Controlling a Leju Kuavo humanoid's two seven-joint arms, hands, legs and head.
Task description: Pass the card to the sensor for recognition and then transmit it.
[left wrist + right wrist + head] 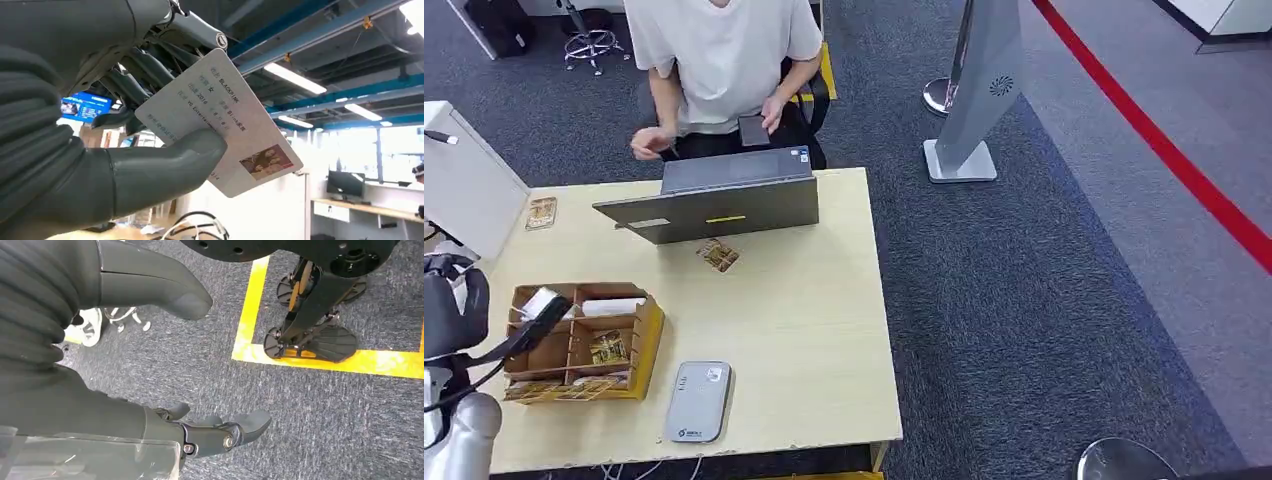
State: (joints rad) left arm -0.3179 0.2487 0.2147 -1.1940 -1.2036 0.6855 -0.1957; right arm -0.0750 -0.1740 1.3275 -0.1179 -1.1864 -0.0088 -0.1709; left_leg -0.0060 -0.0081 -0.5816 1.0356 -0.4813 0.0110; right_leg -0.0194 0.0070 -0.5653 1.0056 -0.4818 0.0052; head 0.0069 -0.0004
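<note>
My left hand [100,165] pinches a white card [235,115] between its thumb and fingers. The card carries printed text and a small photo, and it is raised with the ceiling behind it. In the head view, the left hand [464,315] is at the table's left edge, to the left of the cardboard box [652,335]. The grey-white sensor [697,401] lies flat near the table's front edge, to the right of the box and apart from my hand. My right hand [115,410] hangs over the carpet with its fingers apart and nothing in them.
A person [724,60] sits behind an open laptop [714,200] at the far side of the table [804,320], holding a phone. Loose cards [718,255] lie near the laptop. A white box [464,185] stands at the far left. The cardboard box holds more cards.
</note>
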